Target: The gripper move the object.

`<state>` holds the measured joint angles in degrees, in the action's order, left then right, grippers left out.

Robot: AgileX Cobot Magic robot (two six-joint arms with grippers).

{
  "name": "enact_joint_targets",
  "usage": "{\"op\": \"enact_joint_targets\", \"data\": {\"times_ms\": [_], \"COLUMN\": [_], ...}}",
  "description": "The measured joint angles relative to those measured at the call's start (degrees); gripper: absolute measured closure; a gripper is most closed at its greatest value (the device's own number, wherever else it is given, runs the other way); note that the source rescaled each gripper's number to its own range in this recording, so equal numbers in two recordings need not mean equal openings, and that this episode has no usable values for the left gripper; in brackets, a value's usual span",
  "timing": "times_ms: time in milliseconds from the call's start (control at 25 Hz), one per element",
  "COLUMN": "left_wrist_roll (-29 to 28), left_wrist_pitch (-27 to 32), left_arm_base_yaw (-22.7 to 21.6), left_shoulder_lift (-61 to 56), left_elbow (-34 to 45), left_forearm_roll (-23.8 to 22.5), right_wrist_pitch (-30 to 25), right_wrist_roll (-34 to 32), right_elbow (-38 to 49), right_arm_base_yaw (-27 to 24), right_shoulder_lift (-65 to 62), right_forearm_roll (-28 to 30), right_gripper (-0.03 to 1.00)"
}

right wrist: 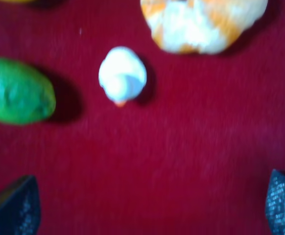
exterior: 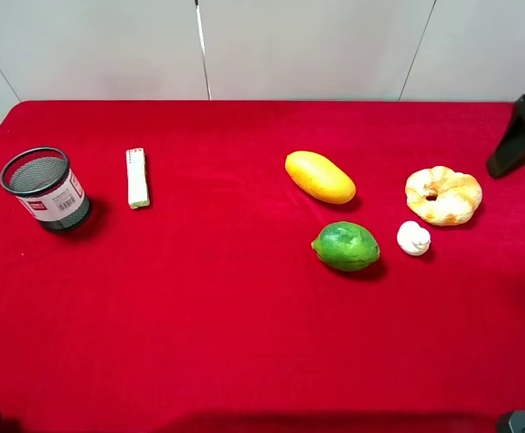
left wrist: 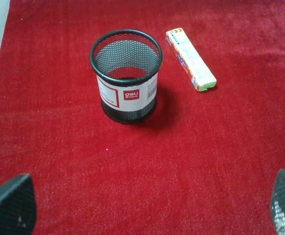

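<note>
The doughnut-like pastry (exterior: 443, 195), pale yellow-orange with white patches, lies on the red cloth at the right, behind the small white duck figure (exterior: 413, 238). In the right wrist view the pastry (right wrist: 201, 24) is partly cut off by the frame edge, beyond the duck (right wrist: 122, 74). My right gripper (right wrist: 147, 203) is open and empty, well short of the duck and the pastry. My left gripper (left wrist: 147, 203) is open and empty, facing the mesh cup (left wrist: 126, 74). In the high view only dark bits of the arms show at the bottom corners (exterior: 524, 421) and the right edge.
A green lime (exterior: 345, 245) and a yellow mango (exterior: 320, 177) lie left of the pastry. A black mesh pen cup (exterior: 45, 188) and a long white packet (exterior: 137, 178) stand at the left. Part of my right gripper is at the far right edge.
</note>
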<state>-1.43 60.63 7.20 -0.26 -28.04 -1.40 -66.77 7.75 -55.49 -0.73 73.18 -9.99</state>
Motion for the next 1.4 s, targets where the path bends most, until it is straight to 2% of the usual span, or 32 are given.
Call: {"op": "enact_joint_targets", "data": {"times_ms": [200,840,1120,1400], "left_wrist_roll": [0.0,0.0,0.0,0.0], "left_wrist_pitch": [0.0,0.0,0.0,0.0], "left_arm_base_yaw": [0.0,0.0,0.0,0.0], "left_shoulder_lift": [0.0,0.0,0.0,0.0], "left_elbow": [0.0,0.0,0.0,0.0], "left_forearm_roll": [0.0,0.0,0.0,0.0], "right_wrist_pitch": [-2.7,-3.1,-3.2,-3.3], "right_wrist_roll": [0.0,-1.8,-4.1,-5.3], "right_elbow": [0.0,0.0,0.0,0.3], "right_arm_base_yaw": [0.0,0.0,0.0,0.0], "right_shoulder_lift": [-3.1,-25.6,-39.8,-47.3], "right_forearm_roll": [0.0,-0.3,-1.0,-1.0], "right_gripper": [-0.03,-0.03,-0.03,-0.03]}}
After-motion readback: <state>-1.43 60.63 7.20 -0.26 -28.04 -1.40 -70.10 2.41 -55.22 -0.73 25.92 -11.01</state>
